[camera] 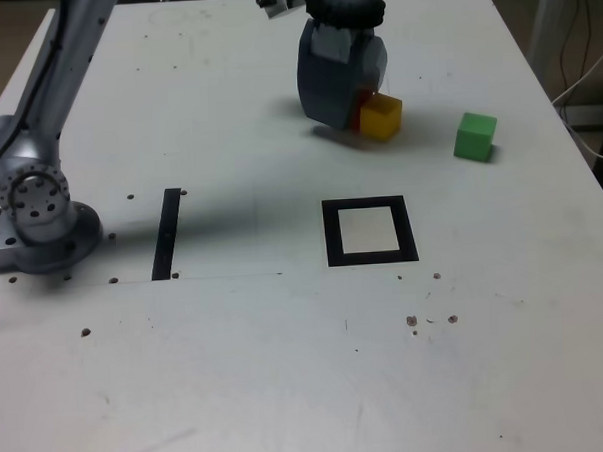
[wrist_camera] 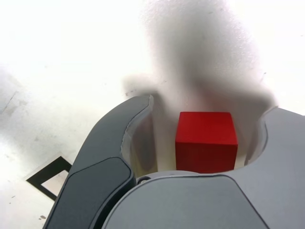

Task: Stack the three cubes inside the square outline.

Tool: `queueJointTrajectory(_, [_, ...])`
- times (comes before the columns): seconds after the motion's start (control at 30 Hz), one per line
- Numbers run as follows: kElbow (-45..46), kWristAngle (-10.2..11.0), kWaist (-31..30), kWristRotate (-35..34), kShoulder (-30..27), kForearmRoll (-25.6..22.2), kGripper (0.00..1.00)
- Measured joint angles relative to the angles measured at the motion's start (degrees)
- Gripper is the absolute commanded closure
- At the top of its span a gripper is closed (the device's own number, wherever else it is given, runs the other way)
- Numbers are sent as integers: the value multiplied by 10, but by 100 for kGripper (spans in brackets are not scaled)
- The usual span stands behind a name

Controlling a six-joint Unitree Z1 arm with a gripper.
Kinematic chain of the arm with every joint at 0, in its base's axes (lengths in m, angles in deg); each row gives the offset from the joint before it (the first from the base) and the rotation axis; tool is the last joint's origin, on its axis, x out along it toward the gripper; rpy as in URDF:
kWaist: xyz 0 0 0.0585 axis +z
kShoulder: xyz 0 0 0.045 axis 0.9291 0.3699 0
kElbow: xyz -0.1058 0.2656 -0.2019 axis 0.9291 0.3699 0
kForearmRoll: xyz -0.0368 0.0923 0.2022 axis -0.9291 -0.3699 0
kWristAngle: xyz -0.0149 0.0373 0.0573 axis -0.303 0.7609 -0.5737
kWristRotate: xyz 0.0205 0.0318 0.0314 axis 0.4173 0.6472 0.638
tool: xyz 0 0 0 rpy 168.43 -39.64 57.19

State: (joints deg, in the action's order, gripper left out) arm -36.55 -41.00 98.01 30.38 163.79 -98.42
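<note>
I judge this the first pick: my gripper (wrist_camera: 212,104) stands open around the red cube (wrist_camera: 206,142), the yellow cube (camera: 381,117) just outside the jaws, green cube (camera: 475,136) and square outline (camera: 333,235) well apart from them, so closing squarely comes next.

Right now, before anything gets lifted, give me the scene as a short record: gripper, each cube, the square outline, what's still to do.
gripper: open, around the red cube, gaps visible on both sides
red cube: on the table between the jaws
yellow cube: close by the gripper
green cube: alone, toward the exterior view's right
square outline: no cube inside
to do: all three cubes still to be stacked there
</note>
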Motion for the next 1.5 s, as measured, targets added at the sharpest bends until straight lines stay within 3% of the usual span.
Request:
queueJointTrajectory(0.37, [-15,-2,0,2,7,-3,51])
queueJointTrajectory(0.77, [-27,16,-1,2,11,-2,63])
queueJointTrajectory(0.93, [-39,31,-1,11,9,-27,68])
queueJointTrajectory(1.17, [-95,56,-3,97,-19,-114,70])
queueJointTrajectory(1.37, [-110,57,-29,185,-31,-121,70])
queueJointTrajectory(1.5, [-105,57,-78,224,-47,-121,70])
